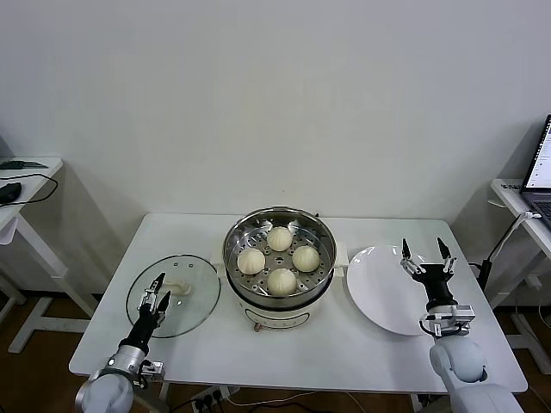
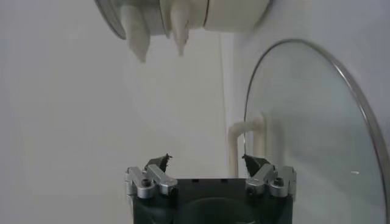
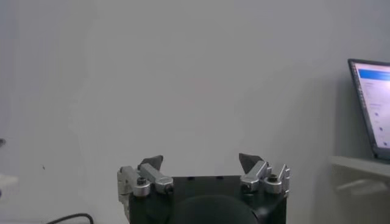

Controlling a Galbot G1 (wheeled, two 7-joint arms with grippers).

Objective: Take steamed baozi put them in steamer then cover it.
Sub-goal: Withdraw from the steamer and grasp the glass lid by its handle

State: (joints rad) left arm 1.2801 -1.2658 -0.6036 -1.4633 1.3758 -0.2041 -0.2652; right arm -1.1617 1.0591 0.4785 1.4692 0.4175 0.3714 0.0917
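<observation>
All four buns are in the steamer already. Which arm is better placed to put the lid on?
Left, probably. The left gripper hangs open over the cover, near its handle, beside the steamer. The right gripper is open over the plate, on the far side.

Four buns point(image 1: 278, 259) sit in one steamer point(image 1: 280, 297). One glass lid point(image 1: 194, 292) lies on the one white table point(image 1: 327, 344), and one white plate point(image 1: 379, 297) lies there too. Two grippers show, a left gripper point(image 1: 156, 289) and a right gripper point(image 1: 424, 250). One laptop point(image 1: 539, 168) stands on a side desk point(image 1: 510, 194).
</observation>
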